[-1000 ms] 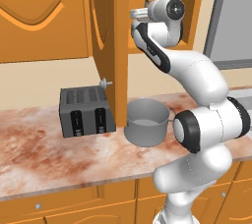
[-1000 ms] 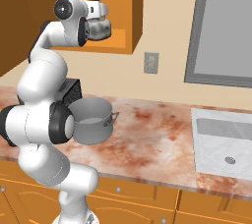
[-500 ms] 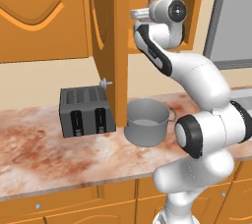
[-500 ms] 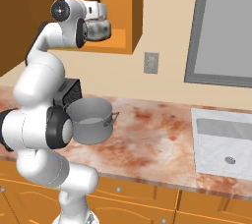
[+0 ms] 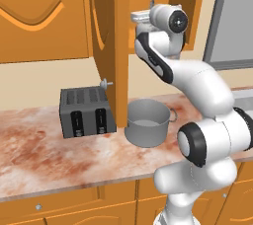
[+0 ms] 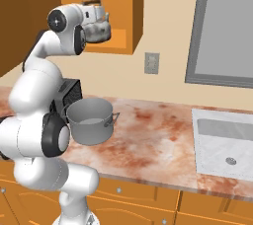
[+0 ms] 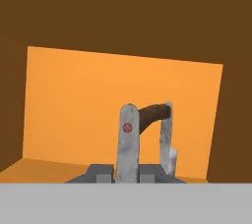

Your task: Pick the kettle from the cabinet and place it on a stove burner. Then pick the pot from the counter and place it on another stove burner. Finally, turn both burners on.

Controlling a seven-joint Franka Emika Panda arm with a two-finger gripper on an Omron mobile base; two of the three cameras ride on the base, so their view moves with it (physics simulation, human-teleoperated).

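Observation:
The small silver kettle (image 6: 98,29) hangs just above the orange shelf inside the open wall cabinet (image 6: 123,36). My gripper (image 6: 94,6) is shut on one metal side of its tall loop handle. In the hand view the handle (image 7: 130,139) stands upright straight ahead of my gripper (image 7: 132,173), with the cabinet's orange back wall behind it. The wide grey pot (image 5: 147,123) stands on the marbled counter (image 5: 49,155) under the cabinet, and the right base view shows the pot (image 6: 90,120) beside my arm. The stove burners are out of view.
The open cabinet door (image 5: 111,46) hangs just left of my hand. A dark boxy toaster (image 5: 84,110) stands left of the pot. A sink (image 6: 225,140) is set into the counter at the right, below a grey window panel (image 6: 232,26).
My wrist has dropped a little and drawn back toward the base. The kettle stays in my grip and has barely shifted.

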